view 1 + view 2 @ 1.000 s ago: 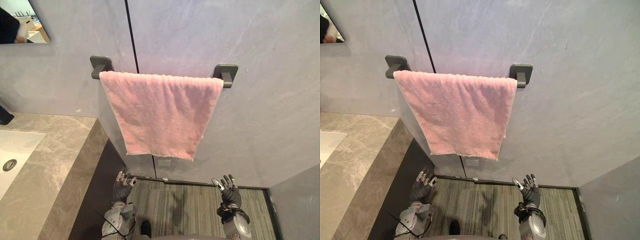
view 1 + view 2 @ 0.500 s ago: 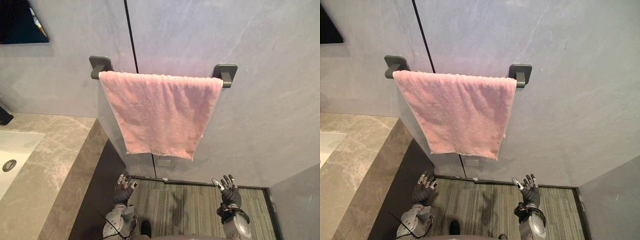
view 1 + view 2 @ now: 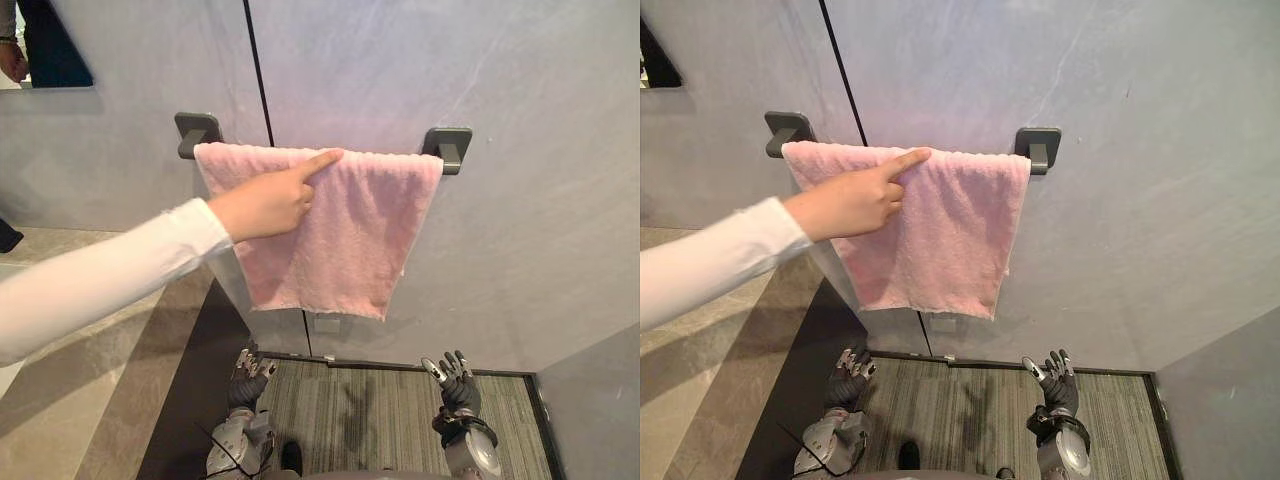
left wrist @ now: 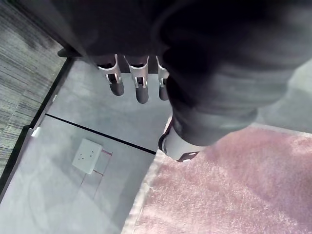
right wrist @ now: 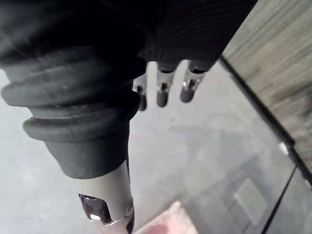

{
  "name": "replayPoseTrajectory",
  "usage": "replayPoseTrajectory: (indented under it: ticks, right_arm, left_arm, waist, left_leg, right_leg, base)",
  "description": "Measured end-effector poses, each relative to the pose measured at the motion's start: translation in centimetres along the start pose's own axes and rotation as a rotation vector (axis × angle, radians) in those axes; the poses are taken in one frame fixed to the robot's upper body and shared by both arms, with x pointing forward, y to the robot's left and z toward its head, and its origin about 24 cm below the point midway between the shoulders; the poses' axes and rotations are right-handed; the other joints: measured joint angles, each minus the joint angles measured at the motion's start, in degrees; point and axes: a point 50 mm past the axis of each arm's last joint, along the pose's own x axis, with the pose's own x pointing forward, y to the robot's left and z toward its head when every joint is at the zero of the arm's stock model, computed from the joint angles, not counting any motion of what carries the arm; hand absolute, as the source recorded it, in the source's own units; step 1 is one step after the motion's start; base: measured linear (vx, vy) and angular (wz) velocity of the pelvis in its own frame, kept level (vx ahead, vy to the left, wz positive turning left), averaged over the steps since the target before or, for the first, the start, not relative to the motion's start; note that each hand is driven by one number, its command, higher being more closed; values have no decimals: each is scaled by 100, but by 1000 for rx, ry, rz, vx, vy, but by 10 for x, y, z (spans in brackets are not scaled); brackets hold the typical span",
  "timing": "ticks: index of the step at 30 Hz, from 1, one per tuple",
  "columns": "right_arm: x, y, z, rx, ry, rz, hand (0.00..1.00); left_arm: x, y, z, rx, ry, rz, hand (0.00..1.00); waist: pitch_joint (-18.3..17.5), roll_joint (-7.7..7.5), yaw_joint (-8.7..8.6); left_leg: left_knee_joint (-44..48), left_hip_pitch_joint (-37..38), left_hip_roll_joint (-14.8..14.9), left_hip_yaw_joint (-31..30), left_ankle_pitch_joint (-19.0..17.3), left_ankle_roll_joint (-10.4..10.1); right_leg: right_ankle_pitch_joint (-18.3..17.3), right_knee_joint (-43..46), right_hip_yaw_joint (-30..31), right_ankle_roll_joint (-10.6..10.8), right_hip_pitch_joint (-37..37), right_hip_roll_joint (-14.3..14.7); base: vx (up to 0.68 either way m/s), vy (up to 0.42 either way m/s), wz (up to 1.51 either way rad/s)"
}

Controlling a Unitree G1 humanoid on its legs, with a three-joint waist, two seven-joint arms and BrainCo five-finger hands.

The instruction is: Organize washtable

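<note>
A pink towel [image 3: 345,240] hangs over a dark wall rail [image 3: 447,146], its lower edge slanting. A person's hand [image 3: 268,200] in a white sleeve reaches in from the left and points a finger at the towel's top edge. My left hand [image 3: 247,370] hangs low near the floor, fingers relaxed and empty, well below the towel. My right hand [image 3: 457,377] hangs low on the other side, fingers spread and empty. In the left wrist view the towel [image 4: 234,190] shows past my fingers [image 4: 141,85].
A grey marble washtable [image 3: 90,400] runs along the left, partly covered by the person's sleeve [image 3: 90,280]. A mirror corner [image 3: 40,45] sits at upper left. A wall socket [image 3: 327,324] is below the towel. Striped carpet [image 3: 350,410] covers the floor.
A person's arm has come in from the left and now points at the top of the towel. My two hands have stayed low.
</note>
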Motion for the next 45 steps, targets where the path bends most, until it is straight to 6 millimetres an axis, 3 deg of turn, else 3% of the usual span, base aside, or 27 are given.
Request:
replayPoseTrajectory:
  ticks: [9,18,26,29,32,35,39,42,45]
  right_arm:
    - [5,5,2,0,-6,13,0]
    - [8,10,6,3,-19,29,0]
    - [12,16,8,3,-23,48,0]
    - [12,17,7,2,-22,52,0]
    - [13,18,9,-14,-25,63,0]
    - [15,22,11,-25,-36,77,0]
    - [17,26,14,-41,-48,94,0]
    - [17,30,15,-42,-52,124,0]
    - [17,34,14,-45,-47,152,0]
  left_arm:
    - [-2,-9,-12,23,55,-49,0]
    - [5,-15,-10,40,53,-93,0]
    - [6,-19,-7,83,45,-149,0]
    - [6,-28,10,79,-33,-184,0]
    - [3,-40,51,48,-213,-225,0]
    - [-8,-46,105,-1,-466,-238,0]
    - [-29,-28,160,-21,-768,-114,0]
    - [-38,-11,183,-37,-895,0,0]
    - [-46,-1,193,-18,-964,85,0]
  waist:
    - [3,5,-13]
    - [4,2,-28]
    - [5,-2,-157]
    - [6,-4,-160]
    - [13,-10,-159]
    - [16,-13,-176]
    - [62,-6,-170]
    - [108,15,-165]
    - [109,16,-163]
  left_leg:
    - [0,57,1,191,-79,9]
    - [1,73,-10,198,-96,12]
    - [0,82,-11,202,-96,12]
    - [1,82,-9,203,-96,12]
    - [2,82,-6,216,-96,11]
    - [3,86,-10,217,-96,12]
    - [27,158,-11,216,-96,12]
    - [2,193,-11,213,-97,13]
    - [1,193,-14,208,-96,13]
  right_leg:
    - [-4,1,186,10,-79,3]
    - [10,-3,189,-10,-67,-1]
    - [13,-5,199,-10,-62,-5]
    - [14,-5,199,-11,-62,-4]
    - [17,-2,214,-14,-71,-2]
    - [22,3,216,-9,-69,-4]
    - [26,13,213,-11,25,-6]
    - [26,15,213,-11,31,-6]
    - [25,16,212,-11,30,-10]
  base:
    - [6,-3,-11]
    - [16,-1,0]
    - [0,0,0]
    - [0,0,0]
    - [0,0,0]
    - [0,0,0]
    - [0,0,0]
    - [-45,3,0]
    - [0,0,0]
